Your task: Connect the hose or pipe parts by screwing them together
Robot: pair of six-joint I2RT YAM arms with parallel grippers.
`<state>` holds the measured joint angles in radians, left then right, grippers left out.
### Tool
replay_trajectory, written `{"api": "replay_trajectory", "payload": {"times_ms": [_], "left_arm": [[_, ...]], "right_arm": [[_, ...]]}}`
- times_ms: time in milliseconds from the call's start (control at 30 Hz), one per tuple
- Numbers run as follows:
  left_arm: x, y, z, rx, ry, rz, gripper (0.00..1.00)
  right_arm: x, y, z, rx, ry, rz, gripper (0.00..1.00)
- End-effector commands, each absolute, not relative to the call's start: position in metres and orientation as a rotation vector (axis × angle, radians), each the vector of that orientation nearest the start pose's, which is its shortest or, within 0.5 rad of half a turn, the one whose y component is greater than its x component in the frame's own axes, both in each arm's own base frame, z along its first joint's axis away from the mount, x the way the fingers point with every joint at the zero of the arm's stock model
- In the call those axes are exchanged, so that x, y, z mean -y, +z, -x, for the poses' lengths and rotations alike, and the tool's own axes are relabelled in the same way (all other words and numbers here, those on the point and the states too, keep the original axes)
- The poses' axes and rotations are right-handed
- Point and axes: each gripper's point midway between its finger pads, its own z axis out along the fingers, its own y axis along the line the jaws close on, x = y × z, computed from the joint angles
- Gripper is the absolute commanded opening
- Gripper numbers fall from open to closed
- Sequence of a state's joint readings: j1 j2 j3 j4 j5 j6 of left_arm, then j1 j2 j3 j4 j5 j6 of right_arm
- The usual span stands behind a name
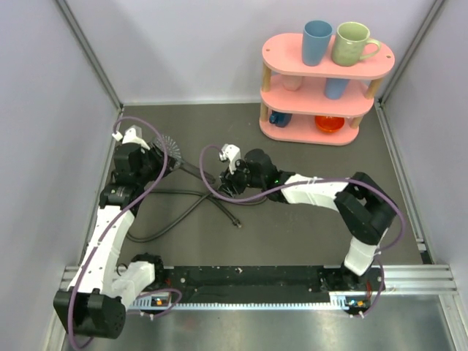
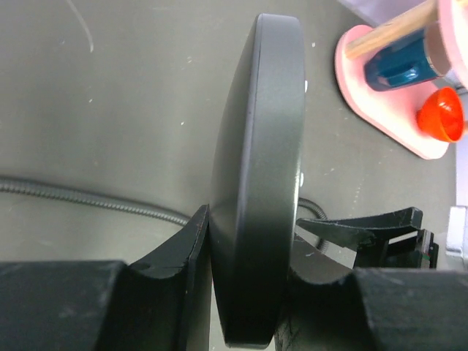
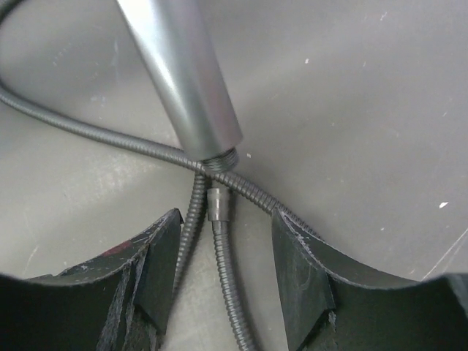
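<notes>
Dark tabletop [image 1: 307, 219]: one shower head [image 2: 256, 183], seemingly one hose [image 3: 73, 121], two topmost mugs [image 1: 317, 42] [image 1: 351, 44].

Left gripper [image 2: 252, 245] is clamped tight; right gripper [image 3: 227, 223] hangs with jaws apart.

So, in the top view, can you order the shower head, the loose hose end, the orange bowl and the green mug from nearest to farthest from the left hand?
1. shower head: clamped in the left hand, far left.
2. loose hose end: lying free, centre.
3. orange bowl: pink rack, bottom tier, back right.
4. green mug: top tier, back right.
</notes>
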<state>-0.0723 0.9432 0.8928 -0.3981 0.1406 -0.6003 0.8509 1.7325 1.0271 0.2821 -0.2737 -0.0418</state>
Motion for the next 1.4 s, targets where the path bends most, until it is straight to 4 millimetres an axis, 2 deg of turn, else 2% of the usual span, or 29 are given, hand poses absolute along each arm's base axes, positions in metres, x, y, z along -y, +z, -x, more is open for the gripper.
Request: {"api": "replay_trajectory", "payload": {"times_ms": [0,33,167,500,733,900,1167,1367], "left_arm": [[0.053,0.253,-0.316,-1.922,-0.495,0.474,0.0],[0.048,0.253,-0.317,-1.917,-0.469,0.489,0.0],[0.031,0.252,-0.321,-1.923,-0.372,0.548,0.0],[0.022,0.255,-0.325,-1.912,-0.35,0.566,0.0],[0.025,0.253,-0.325,-1.91,-0.381,0.568,0.0],[0.035,0.253,-0.327,-1.919,-0.439,0.552,0.0],[0.029,0.258,-0.331,-1.906,-0.411,0.56,0.0],[0.036,0.251,-0.335,-1.928,-0.446,0.553,0.0]], "right_arm": [[-0.419,0.113,-0.289,-1.813,0.798,1.075,0.52],[-0.421,0.101,-0.288,-1.836,0.799,1.09,0.51],[-0.43,0.081,-0.288,-1.85,0.776,1.119,0.5],[-0.433,0.05,-0.277,-1.825,0.77,1.189,0.45],[-0.43,0.047,-0.283,-1.803,0.709,1.203,0.37],[-0.427,0.041,-0.28,-1.83,0.706,1.212,0.38],[-0.422,0.024,-0.28,-1.867,0.671,1.207,0.36],[-0.426,0.019,-0.278,-1.856,0.7,1.205,0.36]]}}
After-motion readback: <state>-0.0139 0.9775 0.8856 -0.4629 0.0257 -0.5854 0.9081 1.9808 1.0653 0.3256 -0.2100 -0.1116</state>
